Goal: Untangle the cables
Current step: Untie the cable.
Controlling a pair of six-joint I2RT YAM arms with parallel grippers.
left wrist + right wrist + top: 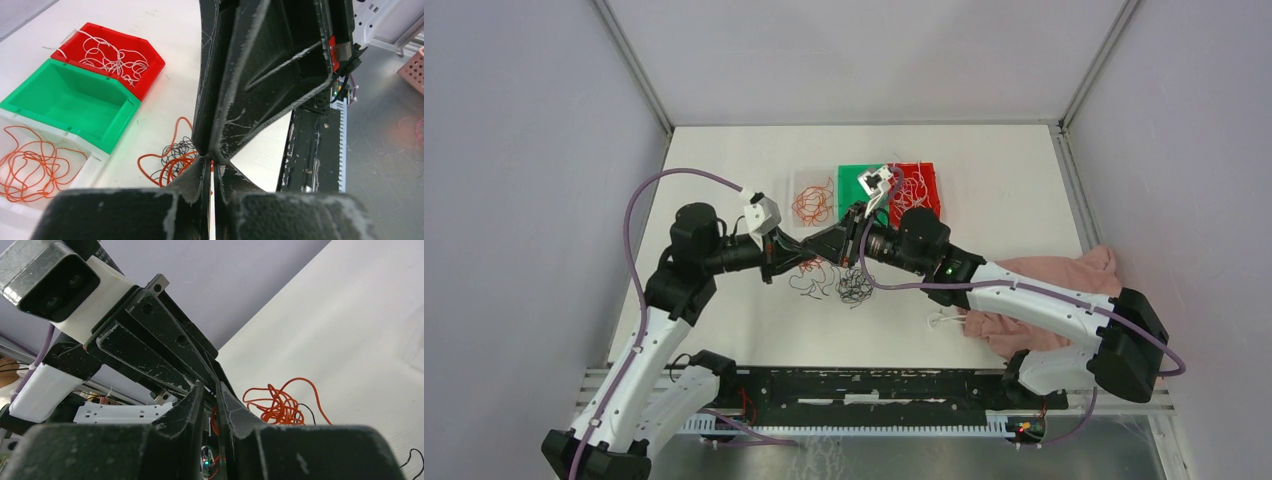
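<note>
- My left jaws were pressed together. My right jaws stood almost together, with only a thin slit between the tips. I could not tell if either pair pinched a wire.
- The two pairs met tip to tip above the bench (724,160), over the far side of a loose tangle.
- The cables (849,288) lay in that tangle on the bench, orange and black strands mixed together, just below my jaws in the top view.
- In the right wrist view an orange bunch (277,405) of the tangle showed just behind the tips of my right jaws.
- Beyond the tangle three bins stood in a row, side by side: a clear bin (95,162), a green bin (75,100) and a red bin (150,62).
- Orange wires (35,162) lay in the clear bin, and white wires (112,57) lay in the red bin.
- A pink cloth (1049,280) lay at the right edge of the bench, partly under my right arm.
- A few white strands (944,320) lay on the bench just beside the cloth.
</note>
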